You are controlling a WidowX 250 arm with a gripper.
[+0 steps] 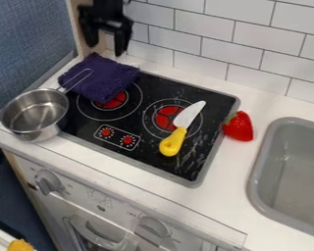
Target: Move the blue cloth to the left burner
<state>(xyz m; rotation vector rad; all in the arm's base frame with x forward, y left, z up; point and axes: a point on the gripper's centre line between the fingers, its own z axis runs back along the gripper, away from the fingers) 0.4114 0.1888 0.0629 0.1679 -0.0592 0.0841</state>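
The claw hangs wide open, holding nothing (steel pot beside the blue cloth).

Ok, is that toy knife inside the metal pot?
No, the knife lies on the black stovetop, partly over the right burner.

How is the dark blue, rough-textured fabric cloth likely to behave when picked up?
The cloth looks floppy: its rumpled folds would probably sag once lifted. Its rough surface suggests little slipping. The wire handle of the round steel saucepan crosses it, so lifting might tug the pan.
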